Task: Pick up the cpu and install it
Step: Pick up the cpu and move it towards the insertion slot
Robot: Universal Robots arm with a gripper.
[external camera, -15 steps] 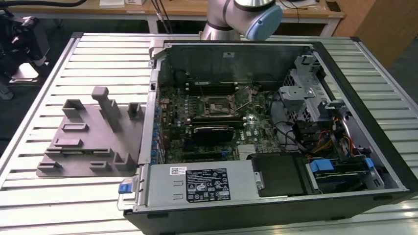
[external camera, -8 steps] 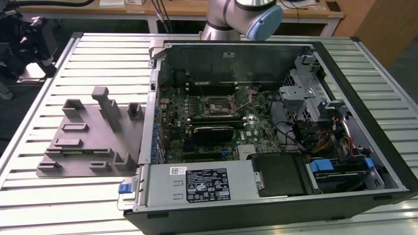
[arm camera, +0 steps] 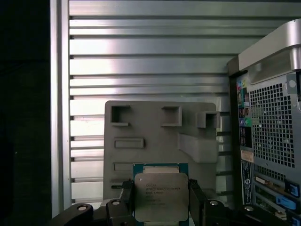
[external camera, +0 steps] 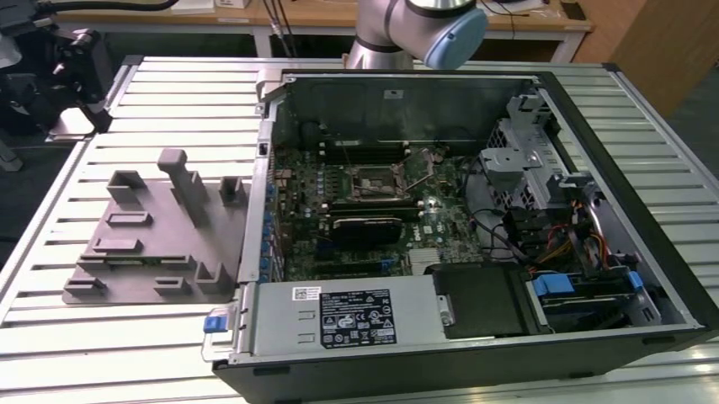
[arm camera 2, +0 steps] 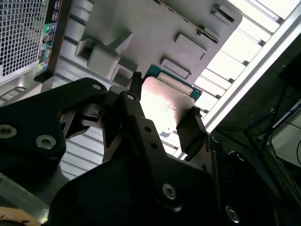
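Observation:
The cpu is a flat square chip with a silver-grey top plate and a green rim. It sits between the black fingers of my gripper, which is shut on its two opposite edges. In the second wrist view the same cpu is held by the gripper, lifted well above the grey fixture plate. The open computer case lies on its side, with the motherboard's square socket in its middle. The arm's upper joints stand behind the case.
The grey fixture plate with raised blocks and a tall post lies at the exterior view's left of the case, on a ribbed metal table. The case's rear panel shows beside the fixture. A black memory module sits below the socket.

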